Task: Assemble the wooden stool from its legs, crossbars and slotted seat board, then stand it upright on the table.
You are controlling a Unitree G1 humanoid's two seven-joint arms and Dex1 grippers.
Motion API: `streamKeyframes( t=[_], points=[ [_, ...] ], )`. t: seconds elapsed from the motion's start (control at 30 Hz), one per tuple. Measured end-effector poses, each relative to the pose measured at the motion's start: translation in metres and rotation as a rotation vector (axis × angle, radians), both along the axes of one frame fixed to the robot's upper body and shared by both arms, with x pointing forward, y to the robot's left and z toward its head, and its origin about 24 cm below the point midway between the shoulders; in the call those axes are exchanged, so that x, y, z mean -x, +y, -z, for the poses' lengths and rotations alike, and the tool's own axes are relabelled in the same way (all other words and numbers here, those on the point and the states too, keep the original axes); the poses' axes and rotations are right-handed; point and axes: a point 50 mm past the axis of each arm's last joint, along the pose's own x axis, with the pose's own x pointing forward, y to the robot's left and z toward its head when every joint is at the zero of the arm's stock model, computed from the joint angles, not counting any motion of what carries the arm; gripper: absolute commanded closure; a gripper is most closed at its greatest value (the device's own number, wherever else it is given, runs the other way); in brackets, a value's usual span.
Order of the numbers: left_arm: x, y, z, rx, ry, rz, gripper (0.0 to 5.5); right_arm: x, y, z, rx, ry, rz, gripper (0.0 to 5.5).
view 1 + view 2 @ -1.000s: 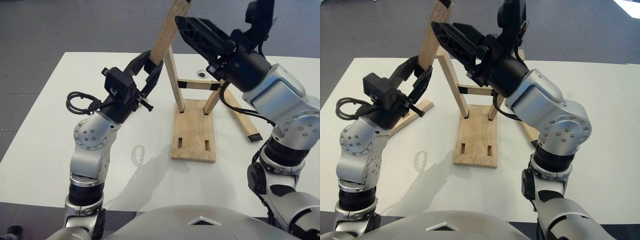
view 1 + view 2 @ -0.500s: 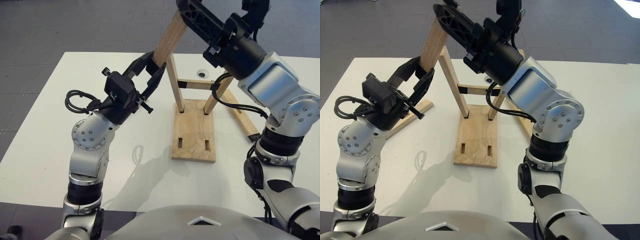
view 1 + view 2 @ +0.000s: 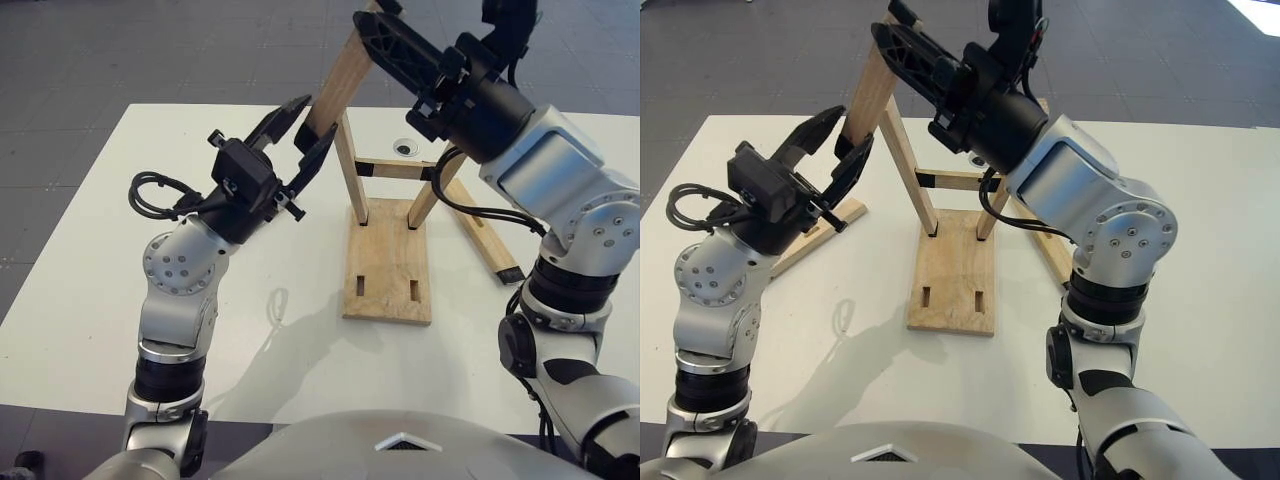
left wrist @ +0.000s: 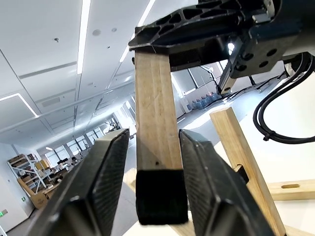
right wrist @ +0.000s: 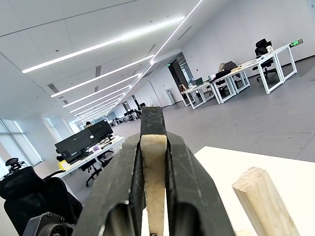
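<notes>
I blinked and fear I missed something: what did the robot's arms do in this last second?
The left gripper opened, letting go of the tilted wooden crossbar; its fingers now flank it without touching. The right gripper, shut on the crossbar's top end, rose slightly. The seat board with its two upright legs and crossbar, and the loose leg beside it, stayed put.

leg (image 3: 345,70) end hidden behind left gripper (image 3: 316,115)
</notes>
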Motion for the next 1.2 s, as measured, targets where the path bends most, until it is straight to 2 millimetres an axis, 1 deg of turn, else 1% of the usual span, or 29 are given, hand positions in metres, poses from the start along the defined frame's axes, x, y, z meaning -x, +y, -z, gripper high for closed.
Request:
streamKeyframes(
  t=[0.13,0.23,0.27,0.33,0.4,0.43,0.47,0.53,0.57,0.63,0.67,0.7,0.77,0.8,0.87,0.97,1.0,1.07,1.2],
  points=[
    [-0.003,0.005,0.008,-0.035,0.001,-0.003,3.05,0.001,0.000,-0.001,-0.015,0.019,-0.009,5.11],
    [0.003,0.017,0.038,-0.113,0.067,-0.001,3.05,0.000,-0.008,0.000,0.018,0.013,0.038,5.11],
    [0.008,0.023,0.052,-0.142,0.099,-0.001,3.05,0.002,-0.014,0.004,0.035,0.017,0.064,5.11],
    [0.017,0.037,0.080,-0.199,0.171,-0.012,3.05,0.003,-0.031,0.011,0.062,0.034,0.142,5.11],
    [0.025,0.048,0.103,-0.250,0.234,-0.025,3.05,0.006,-0.046,0.013,0.082,0.030,0.201,5.11],
    [0.028,0.052,0.112,-0.262,0.265,-0.037,3.05,0.010,-0.055,0.014,0.095,0.027,0.221,5.11],
    [0.028,0.055,0.116,-0.268,0.277,-0.045,3.05,0.014,-0.064,0.017,0.124,0.029,0.244,5.11],
    [0.022,0.059,0.118,-0.245,0.282,-0.090,3.05,0.025,-0.087,0.034,0.264,0.061,0.298,5.11],
    [0.013,0.057,0.116,-0.188,0.284,-0.137,3.05,0.031,-0.097,0.046,0.367,0.083,0.315,5.11],
    [0.000,0.047,0.113,-0.070,0.295,-0.200,3.05,0.036,-0.116,0.065,0.506,0.131,0.354,5.11],
    [-0.005,0.040,0.113,-0.018,0.315,-0.219,3.05,0.034,-0.129,0.072,0.569,0.149,0.393,5.11],
    [-0.005,0.035,0.115,0.003,0.336,-0.222,3.05,0.031,-0.139,0.075,0.597,0.153,0.427,5.11],
    [-0.006,0.034,0.113,0.015,0.341,-0.234,3.05,0.025,-0.153,0.077,0.624,0.136,0.468,5.11],
    [-0.007,0.034,0.113,0.017,0.348,-0.243,3.05,0.018,-0.163,0.082,0.652,0.146,0.502,5.11],
    [-0.011,0.033,0.110,0.021,0.345,-0.252,3.05,0.004,-0.176,0.093,0.684,0.175,0.559,5.11],
    [-0.013,0.033,0.109,0.020,0.349,-0.255,3.05,-0.013,-0.178,0.102,0.679,0.168,0.565,5.11],
    [-0.013,0.033,0.110,0.020,0.353,-0.256,3.05,-0.017,-0.178,0.109,0.680,0.186,0.568,5.11],
    [-0.013,0.032,0.110,0.020,0.355,-0.255,3.05,-0.021,-0.180,0.116,0.682,0.200,0.572,5.11],
    [-0.013,0.030,0.111,0.018,0.359,-0.250,3.05,-0.033,-0.180,0.121,0.674,0.207,0.587,5.11]
  ],
)
